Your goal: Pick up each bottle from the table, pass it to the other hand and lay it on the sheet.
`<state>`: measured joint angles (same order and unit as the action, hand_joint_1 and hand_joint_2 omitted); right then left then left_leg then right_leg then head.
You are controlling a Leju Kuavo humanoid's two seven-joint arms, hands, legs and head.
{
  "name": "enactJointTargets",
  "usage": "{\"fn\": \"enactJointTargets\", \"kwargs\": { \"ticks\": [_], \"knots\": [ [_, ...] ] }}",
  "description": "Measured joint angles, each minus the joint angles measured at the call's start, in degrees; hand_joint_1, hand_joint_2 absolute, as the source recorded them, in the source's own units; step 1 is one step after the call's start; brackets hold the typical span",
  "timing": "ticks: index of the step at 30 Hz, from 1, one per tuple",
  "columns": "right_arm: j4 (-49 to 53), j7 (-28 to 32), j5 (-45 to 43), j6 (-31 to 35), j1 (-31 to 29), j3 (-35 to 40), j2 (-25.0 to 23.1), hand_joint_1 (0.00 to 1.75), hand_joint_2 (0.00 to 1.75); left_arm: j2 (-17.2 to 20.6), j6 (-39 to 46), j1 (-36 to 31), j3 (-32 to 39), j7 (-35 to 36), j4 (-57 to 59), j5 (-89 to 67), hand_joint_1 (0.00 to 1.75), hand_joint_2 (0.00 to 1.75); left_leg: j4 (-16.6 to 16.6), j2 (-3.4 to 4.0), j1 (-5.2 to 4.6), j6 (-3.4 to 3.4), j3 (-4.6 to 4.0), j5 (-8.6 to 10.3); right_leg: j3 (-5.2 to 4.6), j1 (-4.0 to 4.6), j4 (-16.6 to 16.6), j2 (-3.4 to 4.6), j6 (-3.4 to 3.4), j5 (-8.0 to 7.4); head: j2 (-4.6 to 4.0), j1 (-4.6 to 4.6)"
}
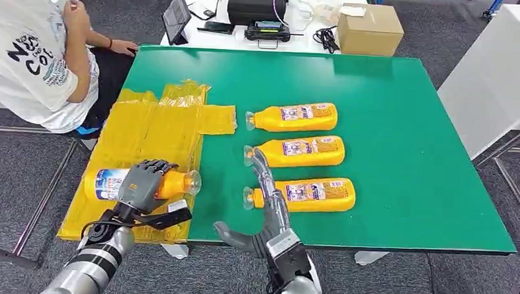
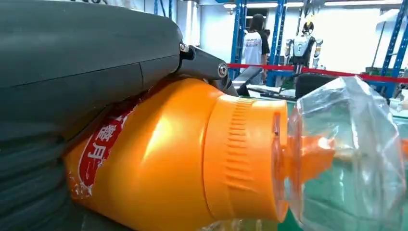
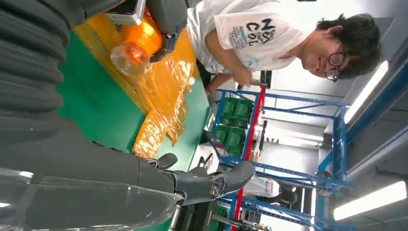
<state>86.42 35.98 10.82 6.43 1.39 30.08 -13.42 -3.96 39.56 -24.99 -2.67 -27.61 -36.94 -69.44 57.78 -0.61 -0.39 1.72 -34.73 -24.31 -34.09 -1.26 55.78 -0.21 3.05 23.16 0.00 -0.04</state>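
Note:
My left hand point(image 1: 143, 183) grips an orange bottle point(image 1: 103, 183) lying sideways, low over the near part of the yellow sheet point(image 1: 145, 132); I cannot tell whether it touches the sheet. Up close, the bottle point(image 2: 168, 159) has a clear cap point(image 2: 346, 154) pointing away from the hand. Three more orange bottles lie in a column on the green table point(image 1: 404, 127): far point(image 1: 295, 117), middle point(image 1: 302, 151), near point(image 1: 308, 194). My right hand point(image 1: 263, 207) is open and holds nothing, its fingers point(image 3: 202, 183) stretched out above the near bottle's cap end.
A person in a white shirt point(image 1: 40, 51) sits at the table's far left corner. Behind the table, a white desk carries a cardboard box point(image 1: 370, 29), a black case point(image 1: 257, 6) and a tablet point(image 1: 177, 14). A white cabinet point(image 1: 499, 71) stands to the right.

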Motion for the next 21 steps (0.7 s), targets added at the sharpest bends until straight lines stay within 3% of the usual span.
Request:
{"fn": "enactJointTargets", "kwargs": {
  "ticks": [3, 4, 5, 11, 12, 21],
  "knots": [
    [-0.30, -0.20, 0.02, 0.00, 0.00, 0.00, -0.02, 0.00, 1.75, -0.09, 0.13, 0.19, -0.59, 1.12, 0.02, -1.36, 1.75, 1.75, 0.00, 0.00, -0.01, 0.00, 0.00, 0.00, 0.02, -0.01, 0.00, 0.00, 0.00, 0.00, 0.00, 0.02],
    [-0.39, -0.20, 0.02, 0.00, 0.00, 0.00, -0.02, 0.00, 1.75, -0.09, 0.28, 0.29, -0.70, 1.35, 0.02, -1.55, 0.75, 1.75, 0.00, 0.00, -0.02, 0.00, 0.00, 0.00, 0.02, -0.02, -0.01, 0.00, 0.00, 0.00, 0.00, 0.00],
    [-0.48, -0.24, 0.00, 0.00, 0.00, 0.00, -0.02, 0.00, 1.75, -0.13, 0.46, 0.36, -0.74, 1.46, 0.02, -1.75, 0.05, 1.75, 0.00, 0.00, -0.02, 0.00, 0.00, 0.00, 0.02, -0.02, -0.01, 0.00, 0.00, 0.00, 0.00, 0.00],
    [-0.66, -0.55, 0.00, -0.30, 0.01, 0.00, -0.02, 0.00, 1.75, -0.15, -1.36, 0.92, -1.79, 3.60, 0.33, -2.62, 0.00, 1.75, 0.00, 0.00, -0.02, 0.00, -0.01, 0.00, 0.00, -0.01, -0.01, 0.00, 0.00, 0.00, 0.00, 0.00],
    [-0.68, -0.70, 0.00, -0.48, 0.01, 0.00, -0.02, 0.00, 1.75, -0.15, -1.31, 0.89, -1.97, 4.55, 0.37, -3.41, 0.00, 0.00, 0.00, 0.00, -0.01, 0.00, 0.00, 0.00, 0.01, -0.01, -0.01, 0.00, 0.00, 0.00, 0.00, 0.02],
    [-1.07, -1.20, -0.04, -0.96, 0.30, 0.00, -0.07, 0.00, 1.75, -0.04, -2.73, 0.18, -3.19, 7.85, 1.86, -5.46, 0.00, 0.00, -0.01, -0.02, -0.01, 0.00, 0.10, 0.00, 0.12, -0.01, -0.01, -0.01, 0.00, 0.00, 0.00, 0.02]
  ]
}}
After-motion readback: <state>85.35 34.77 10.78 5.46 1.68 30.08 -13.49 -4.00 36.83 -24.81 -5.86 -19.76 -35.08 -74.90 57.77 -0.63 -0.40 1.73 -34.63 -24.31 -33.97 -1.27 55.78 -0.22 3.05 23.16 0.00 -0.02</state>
